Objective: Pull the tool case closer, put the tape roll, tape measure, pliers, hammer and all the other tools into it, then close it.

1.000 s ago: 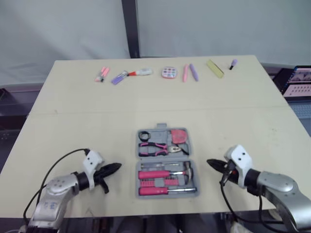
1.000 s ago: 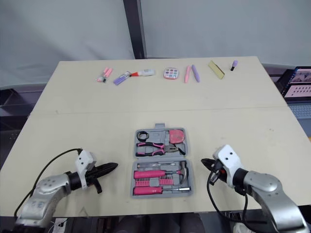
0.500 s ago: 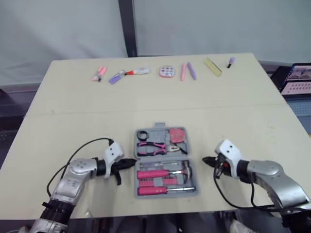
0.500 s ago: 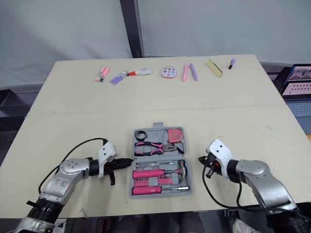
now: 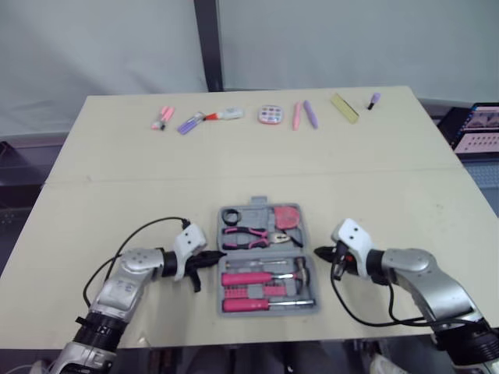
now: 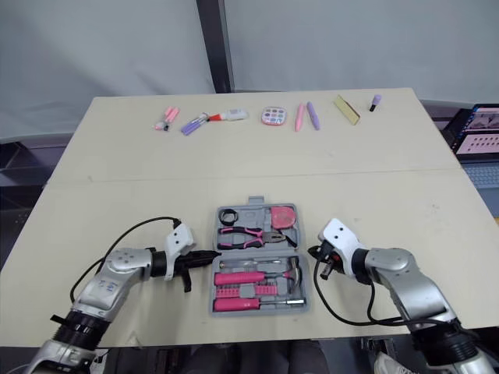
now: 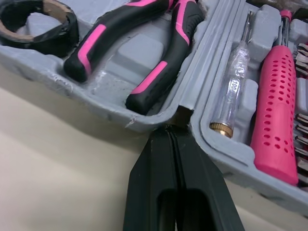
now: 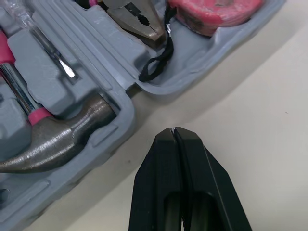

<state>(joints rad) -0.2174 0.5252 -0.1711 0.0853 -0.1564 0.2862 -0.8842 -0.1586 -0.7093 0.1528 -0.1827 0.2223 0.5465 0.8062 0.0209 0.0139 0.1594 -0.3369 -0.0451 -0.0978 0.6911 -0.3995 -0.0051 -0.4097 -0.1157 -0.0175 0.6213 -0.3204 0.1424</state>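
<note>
The grey tool case [image 5: 310, 290] lies open near the table's front edge. Its far half holds the black tape roll [image 5: 231, 216], the pink-and-black pliers [image 7: 144, 43] and the red tape measure [image 8: 216, 12]. In the near half lie the hammer [image 8: 53, 144] and a pink screwdriver [image 7: 276, 110]. My left gripper [image 7: 174, 129] is shut, its tip against the hinge notch on the case's left side. My right gripper [image 8: 173, 130] is shut too, held just above the table a short gap from the case's right side, level with the hinge.
Along the table's far edge [image 5: 249, 93] lies a row of small things: pink markers [image 5: 163, 118], a purple pen [image 5: 190, 123], a round palette [image 5: 270, 114], a yellow strip [image 5: 344, 107]. A screen [image 5: 475, 128] stands off the table's right side.
Both grippers have moved inward along the table. The left one has reached the case's left side, and the right one has closed in on its right side. The case has not shifted.
</note>
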